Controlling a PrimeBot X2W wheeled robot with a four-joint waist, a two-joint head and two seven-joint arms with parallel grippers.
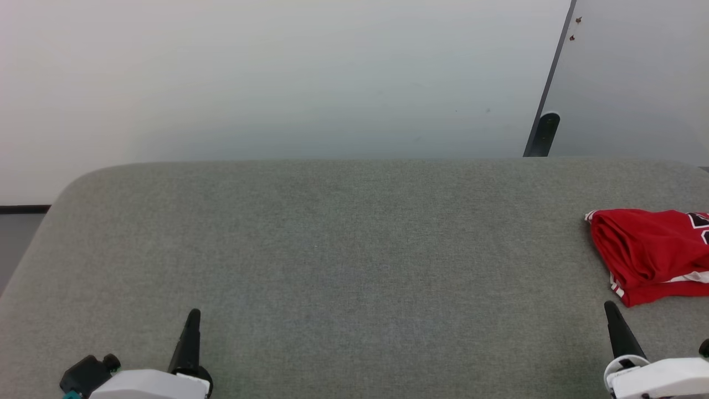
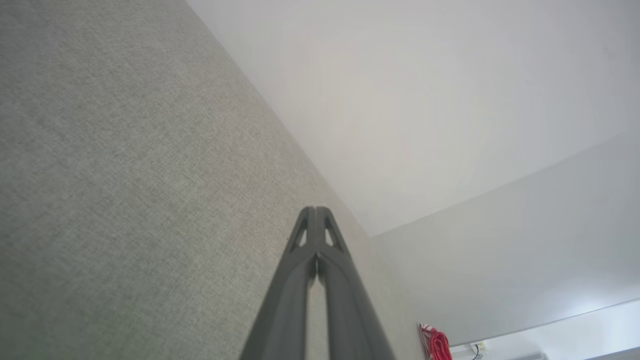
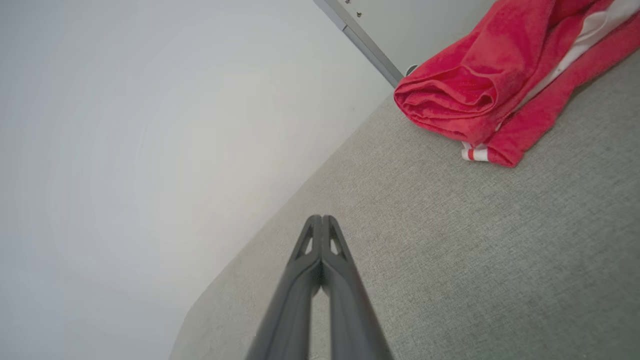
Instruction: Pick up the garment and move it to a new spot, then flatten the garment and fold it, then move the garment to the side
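Observation:
The garment (image 1: pixel 651 252) is a red jersey with white-and-red striped trim and black lettering. It lies folded in a bundle at the right edge of the grey padded table (image 1: pixel 354 249), partly cut off by the head view's edge. My right gripper (image 1: pixel 609 306) is shut and empty, just in front of the garment and apart from it. In the right wrist view the garment (image 3: pixel 480 85) lies ahead and to the right of the right gripper (image 3: pixel 321 218). My left gripper (image 1: pixel 193 313) is shut and empty at the lower left. The left wrist view has the left gripper (image 2: pixel 315 209) and a far sliver of the garment (image 2: pixel 439 345).
A white wall (image 1: pixel 277 83) stands behind the table. A dark post (image 1: pixel 545 133) with a grey panel rises at the back right. The table's rounded back-left corner (image 1: pixel 83 177) drops off to the floor.

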